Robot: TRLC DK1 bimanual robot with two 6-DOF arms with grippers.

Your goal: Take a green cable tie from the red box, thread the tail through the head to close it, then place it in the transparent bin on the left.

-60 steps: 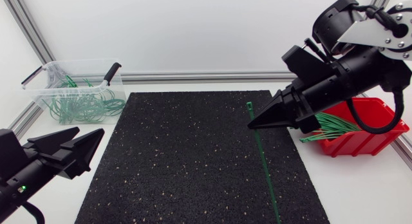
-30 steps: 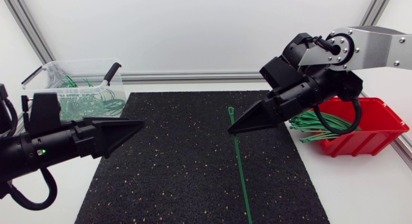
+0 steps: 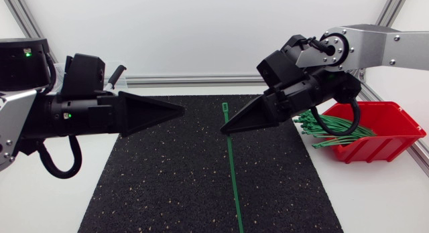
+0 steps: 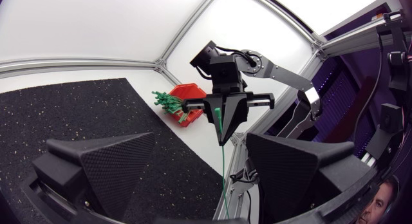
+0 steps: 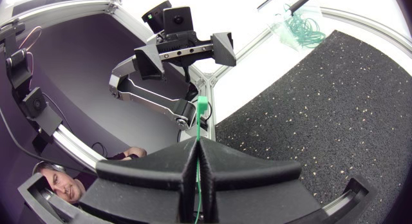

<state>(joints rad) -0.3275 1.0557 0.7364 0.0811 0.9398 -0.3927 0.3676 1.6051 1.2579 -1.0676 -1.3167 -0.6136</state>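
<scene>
One green cable tie (image 3: 231, 166) is gripped near its head by the right pincer (image 3: 225, 130), whose fingers are pressed together on the strap from both sides, as is seen plainly in the right wrist view. The head is left standing just above the fingertips, and the long tail hangs free below them over the black speckled mat (image 3: 161, 186). Whether the tail's end touches the mat cannot be told. The long axis of the tie is thus close to upright.

The left pincer (image 3: 182, 112) is held level above the mat with its tips aimed at the tie. It is near the tie but apart from it, at about the height of the head. Its fingers are spread wide and nothing is held between them, which the left wrist view shows. The tie lies straight ahead of this pincer, across the gap from it.

Threading is judged to depend on the head being taken by the left pincer, the only free one. The tail lies lower than the left tips, but no drop is judged necessary first.

More ties are seen in the red box (image 3: 385, 136) on the worktop (image 3: 375, 199) behind the right arm. The transparent bin (image 5: 293, 21) lies beyond the left arm.

No brand, label or writing can be read.
</scene>
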